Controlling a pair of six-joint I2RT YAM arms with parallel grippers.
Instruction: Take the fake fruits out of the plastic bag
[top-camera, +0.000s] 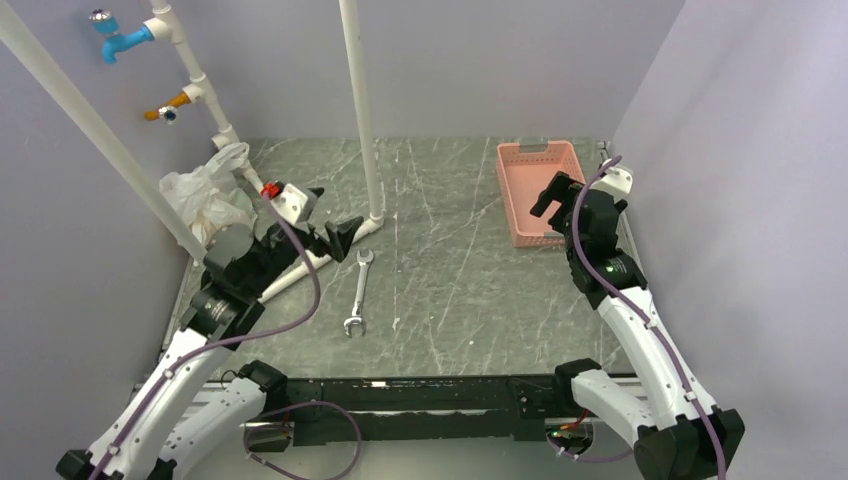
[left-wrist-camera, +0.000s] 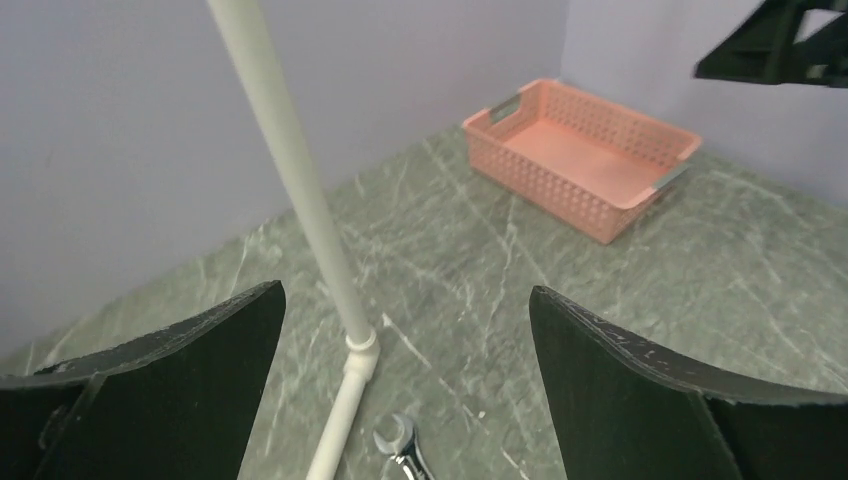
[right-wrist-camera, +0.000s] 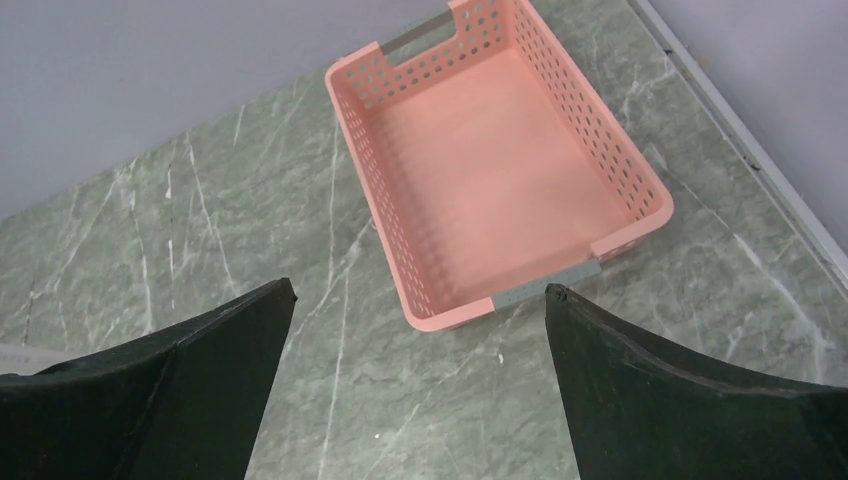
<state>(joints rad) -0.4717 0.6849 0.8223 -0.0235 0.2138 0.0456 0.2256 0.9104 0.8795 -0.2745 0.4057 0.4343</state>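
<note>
The plastic bag (top-camera: 205, 192) lies crumpled at the far left of the table, against the white pipes, just behind my left arm. No fake fruits show in any view; I cannot tell what the bag holds. My left gripper (top-camera: 333, 216) is open and empty, right of the bag and pointing away from it toward the table's middle; its wrist view (left-wrist-camera: 405, 290) looks out across the table. My right gripper (top-camera: 552, 198) is open and empty at the far right, over the table just in front of the pink basket (right-wrist-camera: 420, 288).
A pink slotted basket (top-camera: 512, 210) stands empty at the back right; it also shows in both wrist views (left-wrist-camera: 560, 192) (right-wrist-camera: 366, 172). A steel wrench (top-camera: 357, 290) (left-wrist-camera: 400, 442) lies mid-table. A white pipe frame (top-camera: 360, 110) (left-wrist-camera: 300, 180) with blue (top-camera: 120, 40) and orange taps rises at the back left.
</note>
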